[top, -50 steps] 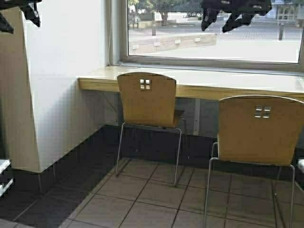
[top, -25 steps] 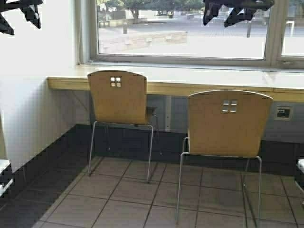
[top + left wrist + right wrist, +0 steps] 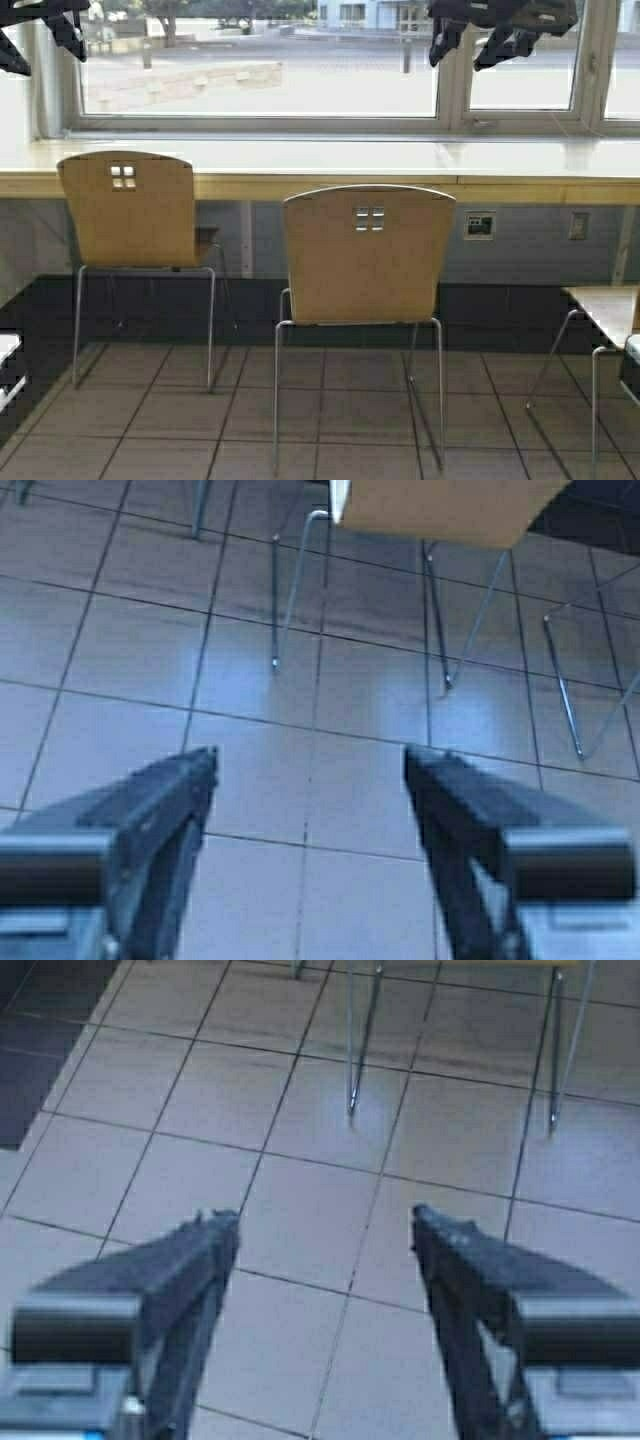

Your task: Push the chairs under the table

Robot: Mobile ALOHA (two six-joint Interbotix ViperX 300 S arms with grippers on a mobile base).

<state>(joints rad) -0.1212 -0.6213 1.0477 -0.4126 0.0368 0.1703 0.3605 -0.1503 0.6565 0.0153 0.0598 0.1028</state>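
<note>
Robot driven rightward, chairs (image 3: 366, 258) facing table (image 3: 330, 170), left gripper (image 3: 310, 770) wide, right gripper (image 3: 325, 1235) wide

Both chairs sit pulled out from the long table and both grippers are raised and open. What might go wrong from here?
1. The near chair stands on thin chrome legs; a high push on its backrest might tip it rather than slide it.
2. Neither the left gripper nor the right gripper touches anything, so a misaligned advance could skew it.
3. A third seat at the right edge could catch the base while it approaches the table.
</note>
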